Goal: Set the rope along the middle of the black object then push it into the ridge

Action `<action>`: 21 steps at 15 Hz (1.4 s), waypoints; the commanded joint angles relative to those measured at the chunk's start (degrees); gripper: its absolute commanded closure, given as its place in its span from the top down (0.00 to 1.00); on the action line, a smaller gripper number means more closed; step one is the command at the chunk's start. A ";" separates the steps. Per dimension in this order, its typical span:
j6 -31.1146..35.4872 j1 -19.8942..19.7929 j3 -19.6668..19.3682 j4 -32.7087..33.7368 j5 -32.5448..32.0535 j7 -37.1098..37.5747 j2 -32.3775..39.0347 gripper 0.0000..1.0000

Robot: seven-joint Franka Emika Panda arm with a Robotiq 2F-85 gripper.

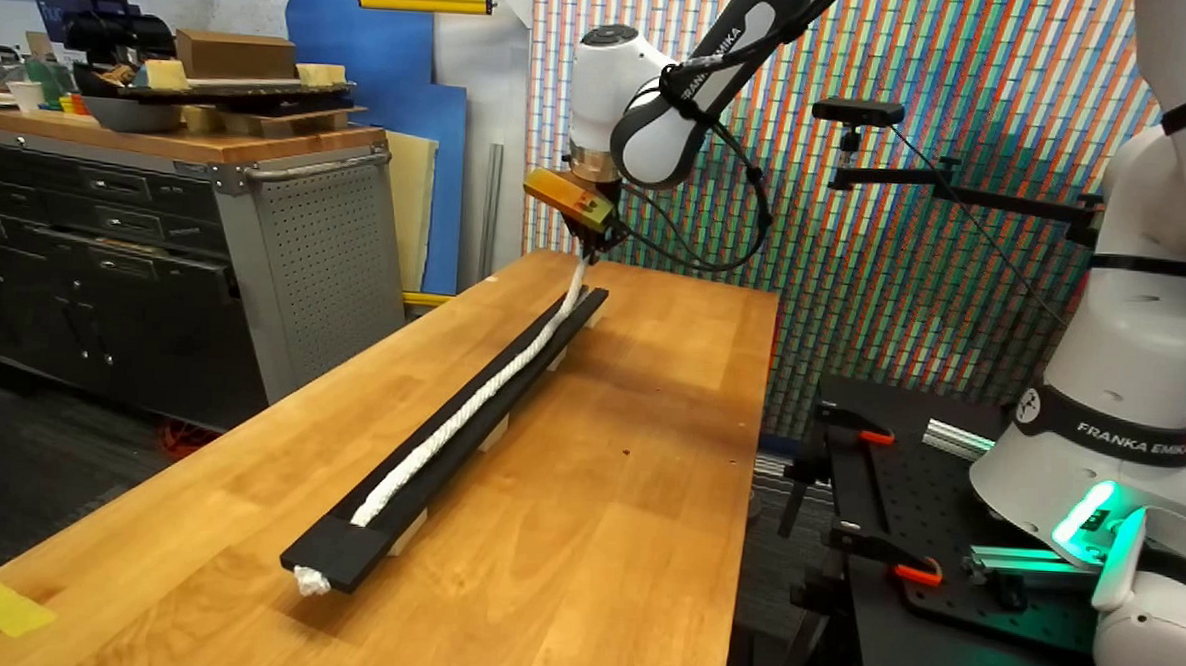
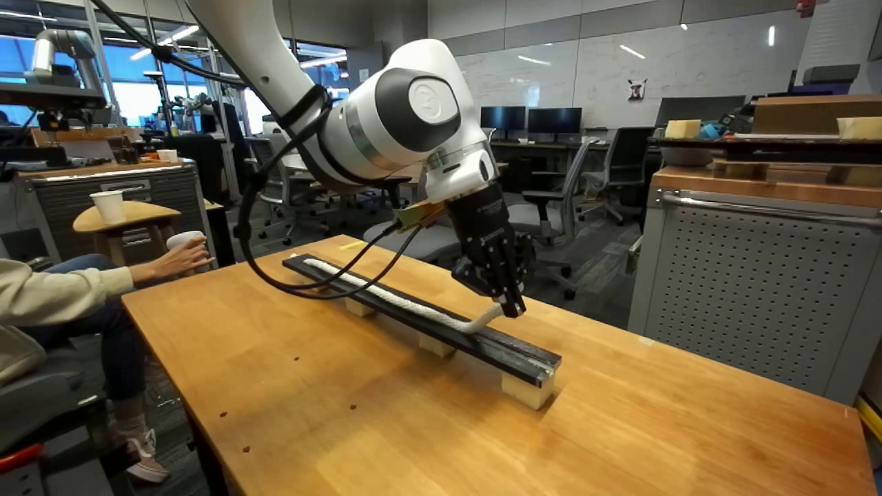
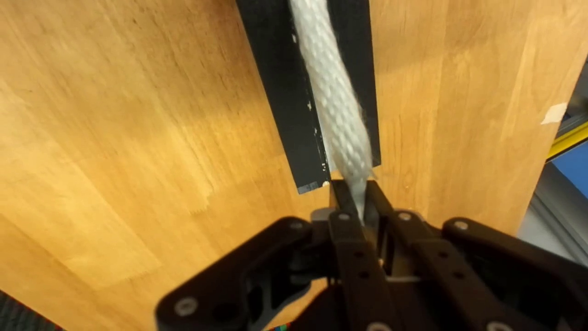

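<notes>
Probably to line it up lengthwise, my fingers pinch the rope near one end, above the black bar.

– What's underneath it all?
– A wooden table, and directly on it some pale blocks, set apart from one another under the black bar.
– So the bar sits raised above the table?
– It does, up on those blocks.
– What else is on there?
– A piece of yellow tape near one end of the bar, off to the side. A small whitish patch on that same side, nearer the bar's other end.
– And those small dark spots?
– On the bar's opposite side.
</notes>
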 commanded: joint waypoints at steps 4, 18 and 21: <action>-5.52 0.41 -0.37 6.98 1.63 -5.24 4.72 0.03; -11.47 -0.12 -2.10 15.90 4.80 -12.10 11.55 0.03; -12.37 -0.66 -2.49 17.35 5.21 -12.28 12.64 0.03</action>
